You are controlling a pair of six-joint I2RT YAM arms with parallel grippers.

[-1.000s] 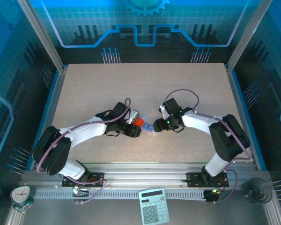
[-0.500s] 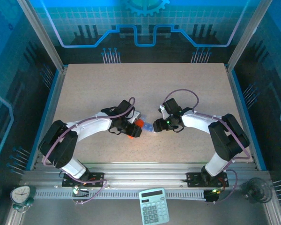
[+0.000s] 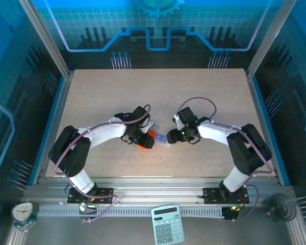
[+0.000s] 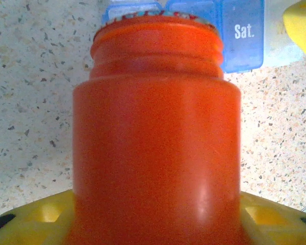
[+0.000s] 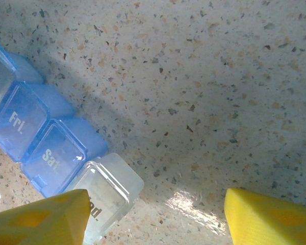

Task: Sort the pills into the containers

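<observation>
Clamping the uncapped orange plastic bottle (image 4: pixel 155 153), our left gripper (image 3: pixel 145 141) aims it at the translucent blue pill box (image 5: pixel 41 138) for pouring; our right gripper (image 5: pixel 158 217) sits beside, jaws apart.

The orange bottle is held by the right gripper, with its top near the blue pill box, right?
Not quite. The left gripper holds the orange bottle, not the right gripper. The left wrist view shows the bottle in its grip, and the top is indeed near the blue pill box.
</observation>
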